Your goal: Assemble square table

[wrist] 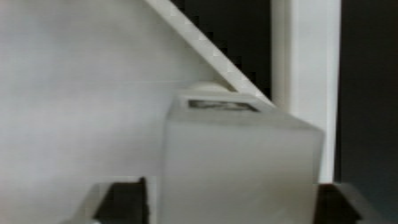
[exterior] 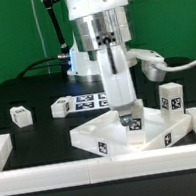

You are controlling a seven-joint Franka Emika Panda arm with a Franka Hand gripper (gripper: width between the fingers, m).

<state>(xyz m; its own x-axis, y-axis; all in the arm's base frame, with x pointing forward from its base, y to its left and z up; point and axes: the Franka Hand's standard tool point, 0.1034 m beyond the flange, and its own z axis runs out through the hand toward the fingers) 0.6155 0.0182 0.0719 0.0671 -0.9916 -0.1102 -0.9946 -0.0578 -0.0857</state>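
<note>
A: What's lying at the exterior view's left?

B: A small white tagged plastic block leg [exterior: 21, 115] is sitting near that edge of the black table [exterior: 24, 91], inside the long white L-shaped rail [exterior: 56, 175]. A second block leg [exterior: 60, 106] is sitting mid-table, just beside the marker board [exterior: 86, 100].

A: And the task's thing?

B: The large flat white square plastic slab [exterior: 102, 141] is lying by the table's front edge, toward the exterior view's right corner, close to the rail.

A: Pincer?

B: The two-finger gripper [exterior: 125, 112] is pointing straight down over the slab's near corner. In the wrist view an upright white tagged leg [wrist: 240, 160] is standing between the dark fingertips [wrist: 121, 203]. I can't tell whether the pads are pressing it or only flanking it.

A: Further right?

B: A third block leg [exterior: 170, 99] is standing by the slab's far right side. Whether it's on the slab or behind it, I can't tell.
</note>
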